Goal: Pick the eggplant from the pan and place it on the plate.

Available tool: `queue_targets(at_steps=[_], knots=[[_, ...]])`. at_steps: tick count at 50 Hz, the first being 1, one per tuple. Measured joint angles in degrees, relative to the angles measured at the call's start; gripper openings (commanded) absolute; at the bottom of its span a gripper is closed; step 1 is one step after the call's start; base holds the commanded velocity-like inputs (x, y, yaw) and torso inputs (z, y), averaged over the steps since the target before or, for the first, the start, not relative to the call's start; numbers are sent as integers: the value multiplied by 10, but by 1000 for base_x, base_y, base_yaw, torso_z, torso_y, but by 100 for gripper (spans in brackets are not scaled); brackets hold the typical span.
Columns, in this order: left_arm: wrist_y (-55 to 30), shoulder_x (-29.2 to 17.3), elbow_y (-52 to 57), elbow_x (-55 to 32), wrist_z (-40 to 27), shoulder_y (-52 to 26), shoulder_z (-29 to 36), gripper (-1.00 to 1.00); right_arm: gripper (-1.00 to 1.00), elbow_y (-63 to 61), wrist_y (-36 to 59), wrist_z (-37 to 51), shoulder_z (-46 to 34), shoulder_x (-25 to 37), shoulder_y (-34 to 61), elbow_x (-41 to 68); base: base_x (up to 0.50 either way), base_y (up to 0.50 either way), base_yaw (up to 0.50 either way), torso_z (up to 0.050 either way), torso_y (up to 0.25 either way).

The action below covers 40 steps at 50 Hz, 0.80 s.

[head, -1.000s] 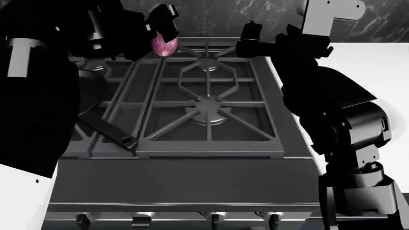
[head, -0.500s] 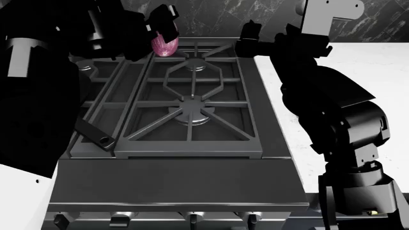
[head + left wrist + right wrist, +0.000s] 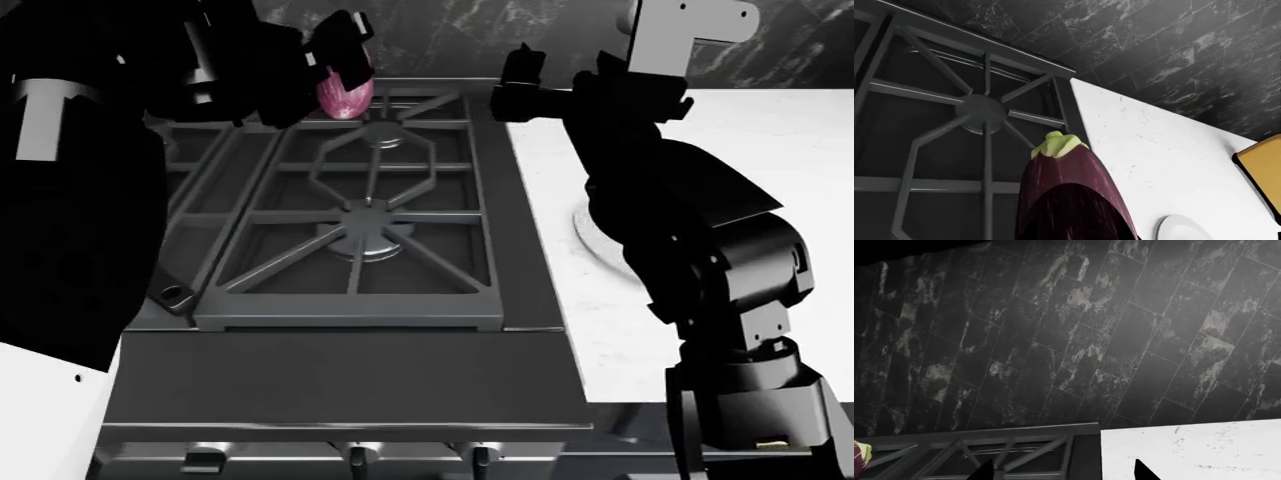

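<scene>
The eggplant [image 3: 343, 98] was held in the left gripper [image 3: 336, 75], whose fingers were closed on it, and it was carried in the air above the back of the stove [image 3: 360, 215], well clear of the grates. In the left wrist view the eggplant [image 3: 1067, 200] was seen close up with its green cap [image 3: 1057, 145] pointing away. The pick could therefore be judged done. The pan was barely seen: only what appeared to be its handle end [image 3: 174, 296] showed at the stove's left edge. The plate [image 3: 594, 235] lay on the white counter [image 3: 747, 130] to the right of the stove, mostly hidden behind the right arm, and a sliver of it [image 3: 1184, 227] showed in the left wrist view. The right gripper [image 3: 1061, 472] was parted and empty, with only its fingertips [image 3: 987, 471] seen. The carry across to the plate and the release were left to do.
</scene>
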Motion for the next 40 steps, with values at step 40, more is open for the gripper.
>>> queue_targets(at_steps=[40], knots=[[-3,0,0,-1,4,0,1,-100,100,7,-6,3,-7,3,4,4,0,-131,0,0,0]])
